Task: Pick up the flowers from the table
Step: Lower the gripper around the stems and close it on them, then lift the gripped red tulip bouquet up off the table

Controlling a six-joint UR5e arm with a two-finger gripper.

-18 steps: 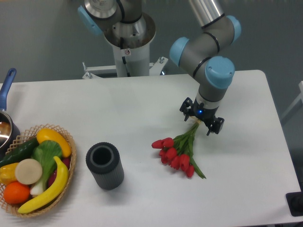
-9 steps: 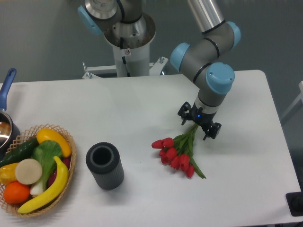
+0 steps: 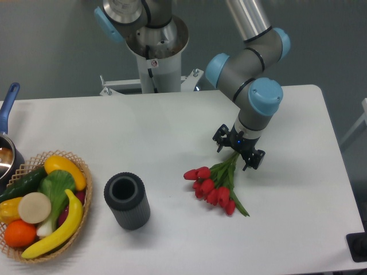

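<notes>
Camera view: arm bent down, gripper [image 3: 237, 151] spread over the stems of the flowers [image 3: 215, 183].
At 9 o'clock, a wicker basket [image 3: 84, 197] holds fruit and vegetables.

My gripper [image 3: 237, 152] has crept leftward and slightly toward the near edge over the last second, shifting along the stem end of the flowers [image 3: 217, 184]. Its fingers are spread either side of the green stems, and the wrist has turned a little with the move.
</notes>
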